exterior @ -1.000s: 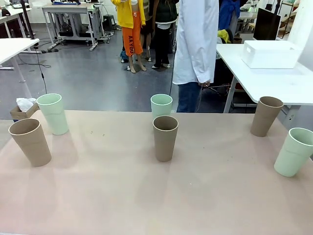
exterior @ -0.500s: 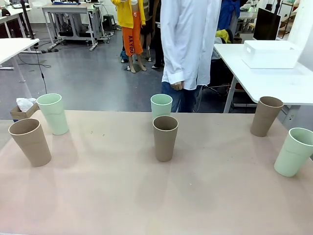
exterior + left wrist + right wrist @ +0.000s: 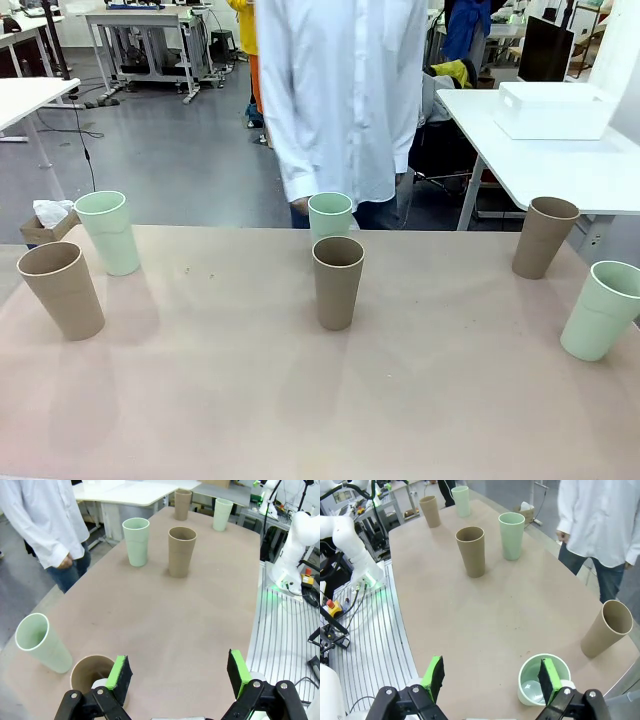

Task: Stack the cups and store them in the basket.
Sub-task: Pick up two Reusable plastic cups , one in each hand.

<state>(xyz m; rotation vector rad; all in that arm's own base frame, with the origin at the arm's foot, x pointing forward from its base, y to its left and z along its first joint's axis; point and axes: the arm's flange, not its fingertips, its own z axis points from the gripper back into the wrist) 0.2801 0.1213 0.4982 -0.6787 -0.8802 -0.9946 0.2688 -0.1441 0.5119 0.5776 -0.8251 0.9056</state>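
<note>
Upright, apart and none nested in another, six stand on your table [image 3: 250,400]. At the middle, the middle tan cup [image 3: 338,282] sits just in front of the middle mint cup [image 3: 330,217], which is by the far edge. On your left, the left tan cup [image 3: 60,290] stands near the left mint cup [image 3: 108,232]. On your right, the right tan cup [image 3: 544,236] stands near the right mint cup [image 3: 600,310], at the table's right edge. The basket [image 3: 555,110], white and rimmed, rests on a separate white table [image 3: 560,170] beyond the far right corner, well apart from all of them.

Your left gripper [image 3: 178,675] hangs over the left end with its jaws spread wide and nothing between them; in its wrist view one green pad overlaps the left tan cup's mouth. Your right gripper [image 3: 491,679] is likewise spread wide and empty over the right end, one finger overlapping the right mint cup's rim in its wrist view.

A person in a white shirt [image 3: 345,100] stands at the far edge, just behind the middle mint cup, one hand [image 3: 65,562] hanging at the side.
</note>
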